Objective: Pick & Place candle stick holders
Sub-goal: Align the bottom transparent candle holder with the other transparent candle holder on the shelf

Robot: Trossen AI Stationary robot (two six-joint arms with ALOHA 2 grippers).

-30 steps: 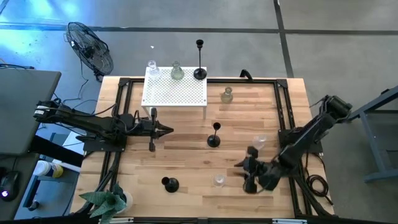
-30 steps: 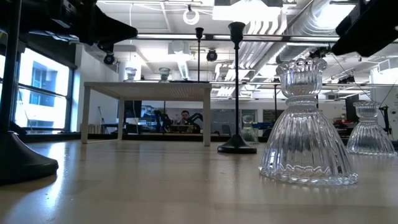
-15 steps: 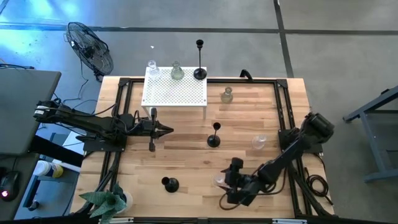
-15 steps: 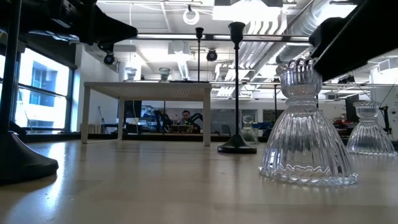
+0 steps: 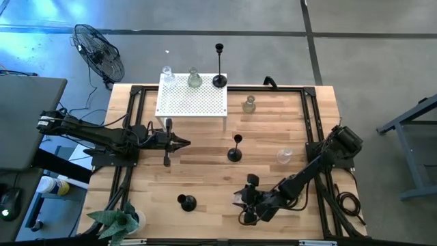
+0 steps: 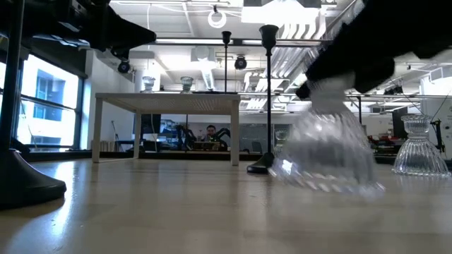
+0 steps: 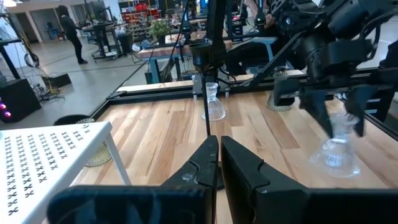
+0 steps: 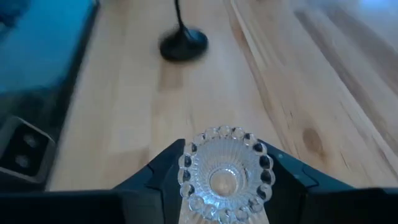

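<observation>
While black holders are standing mid-frame on the bench | right gripper fingers are clasping the clear glass holder, lower centre | left gripper fingers are staying clenched, empty.

The clear glass holder under the right gripper is blurred in the low view, so it is not clear if its base touches the table. From above, this gripper hides the holder. Beyond it in the right wrist view, a black holder is blurred, its stem cut off by the edge.
</observation>
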